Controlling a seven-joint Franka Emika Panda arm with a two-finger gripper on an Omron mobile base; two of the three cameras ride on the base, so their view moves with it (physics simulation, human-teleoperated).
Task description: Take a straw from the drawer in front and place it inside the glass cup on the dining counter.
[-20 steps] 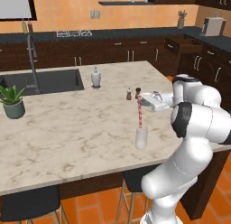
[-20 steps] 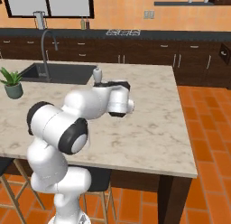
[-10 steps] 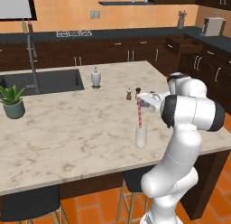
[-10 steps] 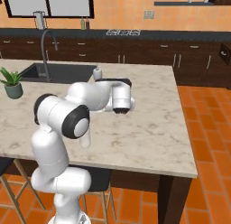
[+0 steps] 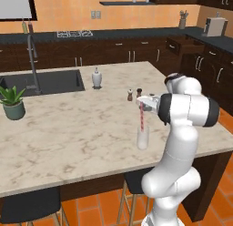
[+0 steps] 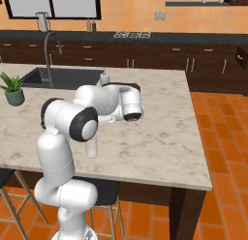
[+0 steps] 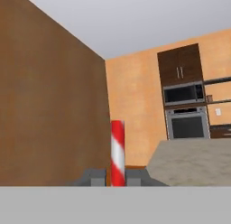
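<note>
Gripper [image 5: 142,102] clamped on straw [image 5: 141,118], whose lower end now sits in the cup [image 5: 143,139] near the counter's [image 5: 68,129] front edge. Elbow swung upright; release likely next.
</note>
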